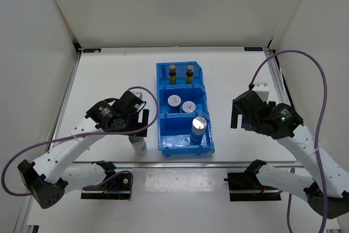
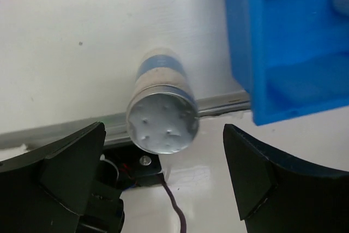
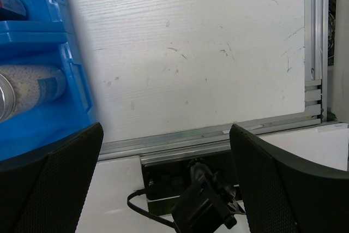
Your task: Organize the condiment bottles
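Two dark amber bottles (image 1: pixel 172 73) (image 1: pixel 190 73) stand in the far compartment of the blue bin (image 1: pixel 162 114). Two white-capped bottles (image 1: pixel 174 102) (image 1: pixel 188 106) stand in the middle one. A silver-lidded shaker (image 1: pixel 199 126) stands in the near one; it also shows in the right wrist view (image 3: pixel 32 88). The second shaker (image 1: pixel 138 144) stands upright on the table just left of the bin. My left gripper (image 1: pixel 140 125) is open above it; in the left wrist view its lid (image 2: pixel 162 123) sits between the spread fingers, untouched. My right gripper (image 1: pixel 235 115) is open and empty, right of the bin.
The bin's near corner (image 2: pixel 283 53) is close to the right of the loose shaker. An aluminium rail (image 3: pixel 218 132) runs along the table's near edge, with arm bases and cables (image 1: pixel 109 181) below it. White walls enclose the table.
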